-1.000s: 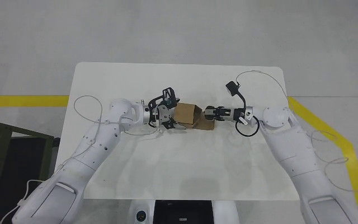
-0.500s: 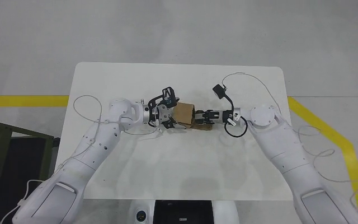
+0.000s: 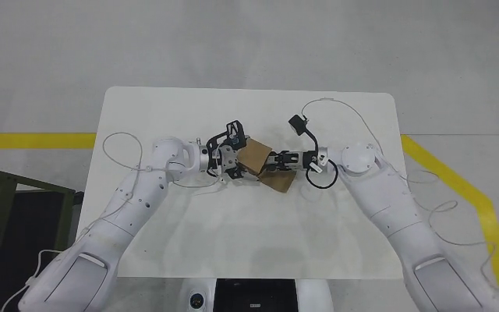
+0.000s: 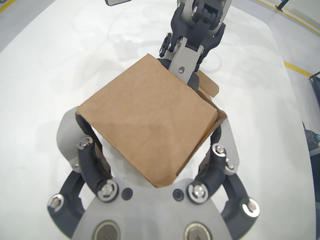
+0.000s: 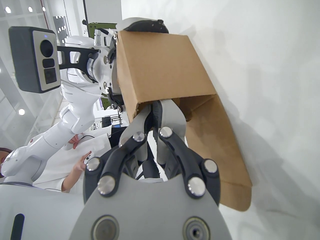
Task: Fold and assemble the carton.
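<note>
Left pincer [image 4: 148, 122] open around carton's sides over worktop [image 3: 156, 109]; right pincer [image 5: 158, 111] poking, shut, into carton's open end.

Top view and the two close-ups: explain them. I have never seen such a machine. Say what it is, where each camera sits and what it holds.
This is a two-armed robot at a white table. The top view looks down from a camera above its arms. The other two pictures come from cameras on its wrists, so each shows its own gripper up close. Between the arms is a brown carton. The left gripper has one end between its open fingers. The right gripper reaches, shut, into the open end, where a flap stands open.
</note>
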`<state>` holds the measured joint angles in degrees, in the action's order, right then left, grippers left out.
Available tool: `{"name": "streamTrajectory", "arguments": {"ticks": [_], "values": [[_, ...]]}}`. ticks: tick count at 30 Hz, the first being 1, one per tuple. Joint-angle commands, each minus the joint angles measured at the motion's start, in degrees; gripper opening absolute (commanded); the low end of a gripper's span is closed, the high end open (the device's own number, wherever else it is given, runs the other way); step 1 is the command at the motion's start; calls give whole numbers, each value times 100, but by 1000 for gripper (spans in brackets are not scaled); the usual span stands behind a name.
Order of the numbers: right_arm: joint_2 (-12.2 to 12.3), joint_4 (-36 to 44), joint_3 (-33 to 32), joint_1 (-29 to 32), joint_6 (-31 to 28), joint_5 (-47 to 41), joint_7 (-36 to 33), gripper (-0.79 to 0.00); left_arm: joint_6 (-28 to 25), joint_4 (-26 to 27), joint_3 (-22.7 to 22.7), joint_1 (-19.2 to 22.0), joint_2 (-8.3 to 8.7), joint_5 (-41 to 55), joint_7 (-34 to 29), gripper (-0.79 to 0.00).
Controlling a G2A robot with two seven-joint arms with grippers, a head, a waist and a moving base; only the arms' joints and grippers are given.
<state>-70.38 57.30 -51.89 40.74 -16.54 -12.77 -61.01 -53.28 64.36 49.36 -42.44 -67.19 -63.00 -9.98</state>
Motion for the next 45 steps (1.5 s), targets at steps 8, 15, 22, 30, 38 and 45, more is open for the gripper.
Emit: {"name": "streamTrajectory", "arguments": {"ticks": [8,15,22,30,38,45], "values": [[113,-73,-329,-51,-212,28,-233,-785,-1,6,130,-12,19,142,-33,0],[45,-261,-217,-238,-286,52,-165,-785,-52,90,423,-127,129,224,-245,0],[-80,-620,-38,-519,-590,1,-100,-785,-151,228,517,-197,175,359,-442,0],[-56,-1091,-171,-846,-686,11,-379,-785,-181,88,333,-53,110,410,-514,0],[272,-447,-660,-213,-192,168,-912,-785,-160,-102,203,100,44,315,-332,0],[361,506,-691,394,160,424,-580,-785,-181,-236,72,212,-21,252,-185,0]]}}
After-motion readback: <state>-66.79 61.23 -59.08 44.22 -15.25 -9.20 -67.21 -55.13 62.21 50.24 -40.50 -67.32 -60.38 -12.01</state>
